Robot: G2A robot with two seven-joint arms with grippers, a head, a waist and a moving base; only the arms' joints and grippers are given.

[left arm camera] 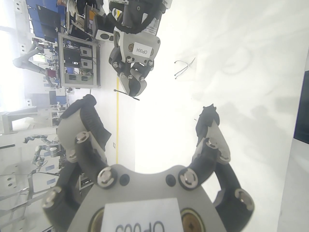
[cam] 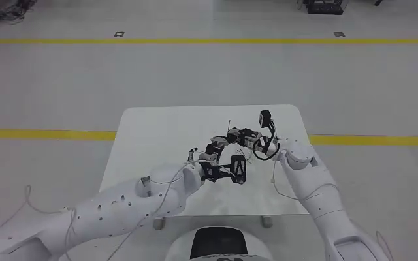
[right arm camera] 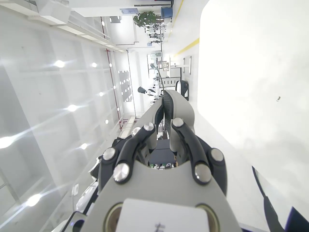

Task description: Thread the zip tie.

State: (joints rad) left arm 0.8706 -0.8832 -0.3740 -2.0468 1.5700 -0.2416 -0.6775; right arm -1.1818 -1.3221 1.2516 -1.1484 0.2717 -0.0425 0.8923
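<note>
Table [cam: 153, 130]: white with rounded corners; both arms come in over its near edge.
Right gripper [right arm camera: 165, 98]: held above the table's middle, a little toward its right side; its fingers are pressed together on the zip tie.
Zip tie [left arm camera: 120, 92]: a thin black strip, lifted clear of the table top and pinched in the right gripper. In the left wrist view a short piece sticks out on either side of the fingers. In the right wrist view the longer part rises past the fingertips in a slight curve.
Left gripper [left arm camera: 147, 115]: above the table's middle, closer to the near edge than the right gripper. Its fingers are spread wide, and it faces the zip tie but is apart from it.
Thin black strands [left arm camera: 184, 68]: two, crossed, lying on the table top; too small to tell what they are.
Yellow floor lines [cam: 52, 134]: one passes under the table, and one lies well beyond its far edge.
</note>
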